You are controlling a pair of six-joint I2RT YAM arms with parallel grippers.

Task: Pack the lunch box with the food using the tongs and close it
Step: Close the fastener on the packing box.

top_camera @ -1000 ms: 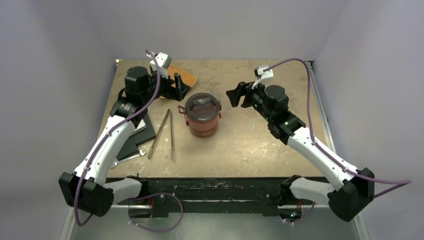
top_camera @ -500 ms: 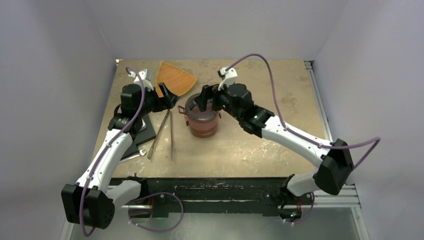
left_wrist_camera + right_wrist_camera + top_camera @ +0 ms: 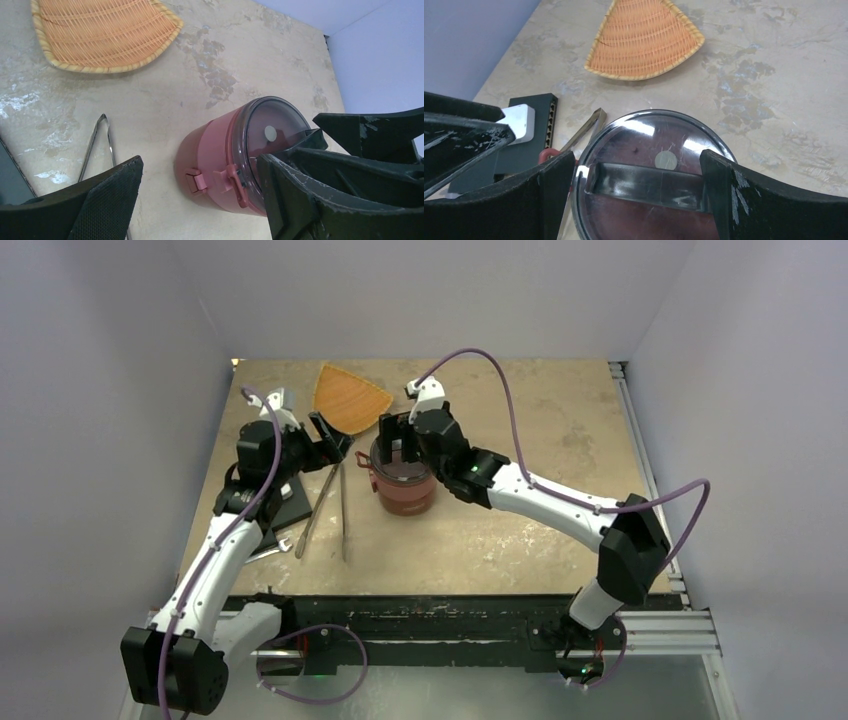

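Note:
The dark-red lunch box stands mid-table with its smoky clear lid on and its side latch showing. My right gripper hovers open right above it, its fingers straddling the lid's dark handle bar. Just left of the box, my left gripper is open with nothing between its fingers. The silvery tongs lie on the table left of the box. No food is in view.
An orange woven fan-shaped tray lies behind the box. A dark flat block and a short silver wrench lie by the left arm. White walls enclose the table on three sides.
My right arm has swung left from the right side to above the lunch box, its jaws opening wider. My left gripper has come down toward the table.

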